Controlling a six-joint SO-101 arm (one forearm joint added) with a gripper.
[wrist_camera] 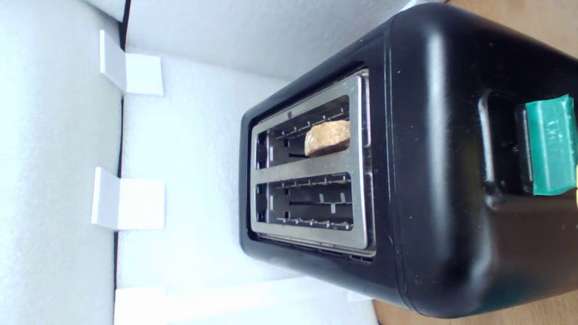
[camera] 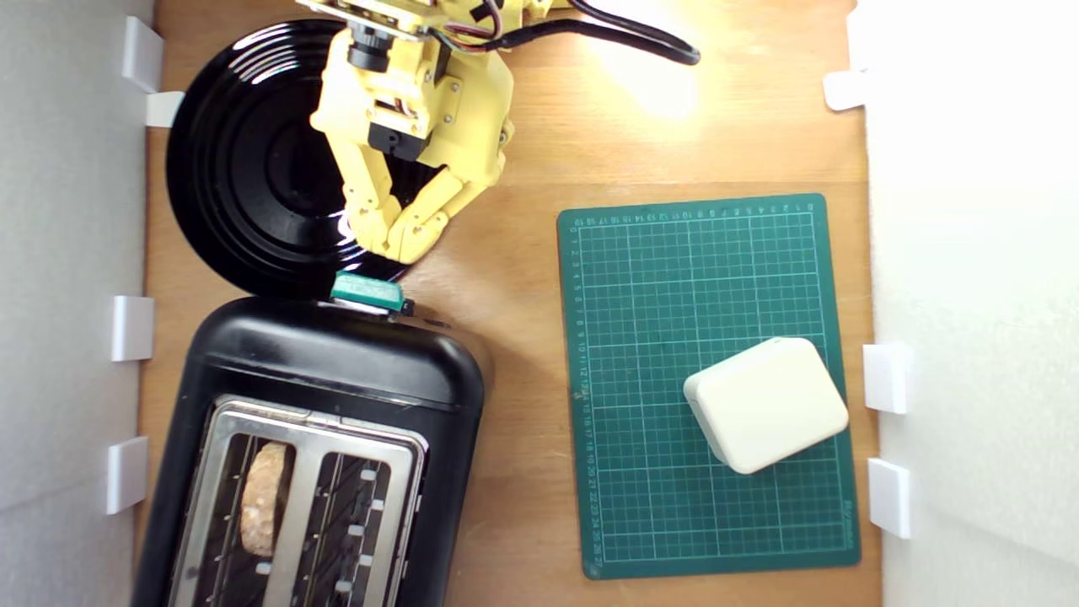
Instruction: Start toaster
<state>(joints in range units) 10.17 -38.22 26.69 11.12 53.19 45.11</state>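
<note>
Wooden worktop is seen walled by white foam. The toaster is set at the corner nearest the exterior view's bottom left, with a browned slice standing in one slot. A round black plate is laid along the same edge, just beyond it; a green cutting mat carrying a cream box is placed toward the opposite edge. The yellow fingers are held nearly closed, empty, just above the teal lever.
</note>
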